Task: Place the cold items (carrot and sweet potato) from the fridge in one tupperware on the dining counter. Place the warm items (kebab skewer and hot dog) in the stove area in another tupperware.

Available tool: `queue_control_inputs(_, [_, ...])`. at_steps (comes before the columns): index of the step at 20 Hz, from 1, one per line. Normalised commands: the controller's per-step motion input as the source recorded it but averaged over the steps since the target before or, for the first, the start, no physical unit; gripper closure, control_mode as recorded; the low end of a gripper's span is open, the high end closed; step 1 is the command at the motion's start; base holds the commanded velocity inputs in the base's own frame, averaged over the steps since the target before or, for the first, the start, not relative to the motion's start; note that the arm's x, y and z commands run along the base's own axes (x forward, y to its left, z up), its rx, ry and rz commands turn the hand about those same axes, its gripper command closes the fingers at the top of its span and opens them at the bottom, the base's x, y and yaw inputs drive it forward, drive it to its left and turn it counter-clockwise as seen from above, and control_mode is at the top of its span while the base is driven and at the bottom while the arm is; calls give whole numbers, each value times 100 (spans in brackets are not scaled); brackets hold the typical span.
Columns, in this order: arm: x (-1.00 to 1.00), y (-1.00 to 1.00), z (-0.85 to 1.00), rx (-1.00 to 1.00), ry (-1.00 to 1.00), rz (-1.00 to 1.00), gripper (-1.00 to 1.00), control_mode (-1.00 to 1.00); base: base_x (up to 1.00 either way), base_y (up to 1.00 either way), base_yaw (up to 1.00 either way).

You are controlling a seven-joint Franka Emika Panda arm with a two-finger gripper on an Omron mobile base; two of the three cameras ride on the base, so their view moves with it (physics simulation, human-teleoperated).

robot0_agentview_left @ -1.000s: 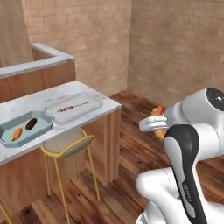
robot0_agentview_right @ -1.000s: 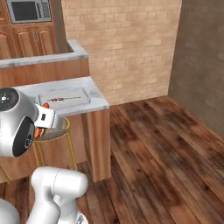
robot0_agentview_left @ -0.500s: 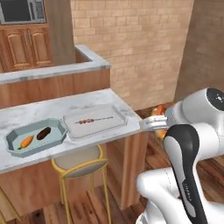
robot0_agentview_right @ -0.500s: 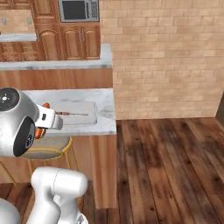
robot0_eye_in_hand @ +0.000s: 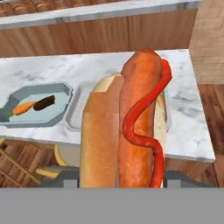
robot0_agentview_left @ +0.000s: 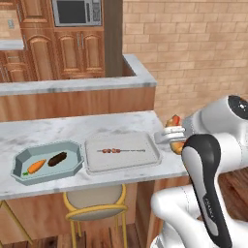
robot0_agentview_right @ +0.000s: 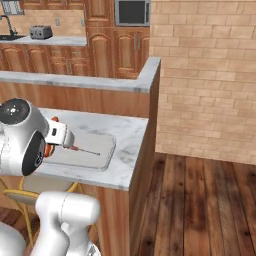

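**Hot dog carried toward the second container**

Left base view: the tool (robot0_agentview_left: 175, 138) gripped the bun-wrapped hot dog with red sauce (robot0_agentview_left: 173, 120) beyond the 3 o'clock end of the white marble bench (robot0_agentview_left: 53, 133). The shallow grey tupperware (robot0_agentview_left: 147, 157) held the thin kebab skewer (robot0_agentview_left: 115, 150); the teal tupperware (robot0_agentview_left: 23, 156) held the orange carrot (robot0_agentview_left: 35, 166) and dark sweet potato (robot0_agentview_left: 57, 158).

Right base view: the tool sat over the grey tupperware's (robot0_agentview_right: 102, 151) 9 o'clock side.

Hand view: the hot dog (robot0_eye_in_hand: 127, 131) stood upright. Releasing early would likely drop it past the bench edge.

Kitchen backdrop behind the counter
Microwave (robot0_agentview_left: 77, 12) set in wooden cabinets (robot0_agentview_left: 58, 53); toaster (robot0_agentview_right: 41, 32) left of it; stool (robot0_agentview_left: 95, 204) below.
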Motion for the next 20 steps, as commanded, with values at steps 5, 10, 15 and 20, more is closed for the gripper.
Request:
queue_control_inputs(5, [100,-24,0,8,2,60,100,-100,0,0,0])
queue_control_inputs(10, [82,-9,-4,1,0,67,100,-100,0,0,0])
queue_control_inputs(15, [55,6,-40,-15,3,58,100,-100,0,0,0])
queue_control_inputs(20, [30,15,-40,-22,4,46,100,-100,0,0,0])
